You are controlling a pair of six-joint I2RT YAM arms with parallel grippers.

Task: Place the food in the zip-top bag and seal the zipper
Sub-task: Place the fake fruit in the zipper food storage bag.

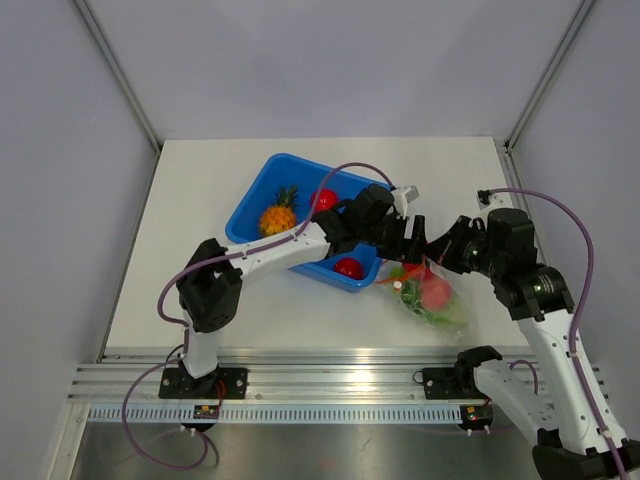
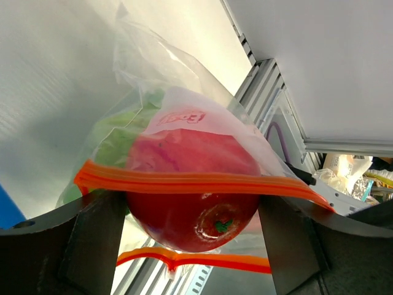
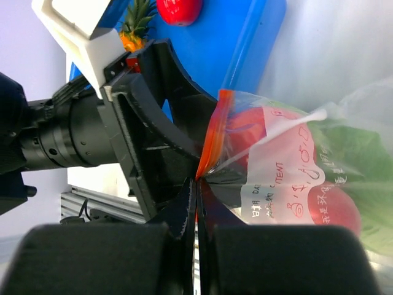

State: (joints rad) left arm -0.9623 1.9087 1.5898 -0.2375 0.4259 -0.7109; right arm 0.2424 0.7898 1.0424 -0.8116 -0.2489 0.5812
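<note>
Black fingers of the right gripper point(image 3: 196, 196) are pressed together on the zipper point(image 3: 212, 135), pinching one lip of the bag point(image 3: 288, 178) at its mouth. Facing it, the left gripper point(image 2: 193, 239) stands wide, with a red fruit point(image 2: 190, 206) filling the gap and touching both fingers, so it is gripped right at the bag's mouth. One orange strip of the zipper crosses in front of the fruit and the other hangs below it. Deeper in the bag lie a green cabbage point(image 2: 113, 138) and a second red fruit point(image 3: 331, 209).

From above, the bag lies on the table point(image 1: 200, 200) just right of the blue tub point(image 1: 262, 190), its mouth raised toward the two grippers, which meet there. In the tub sit a pineapple point(image 1: 277, 216) and two loose red fruits point(image 1: 348, 267), apart from each other.
</note>
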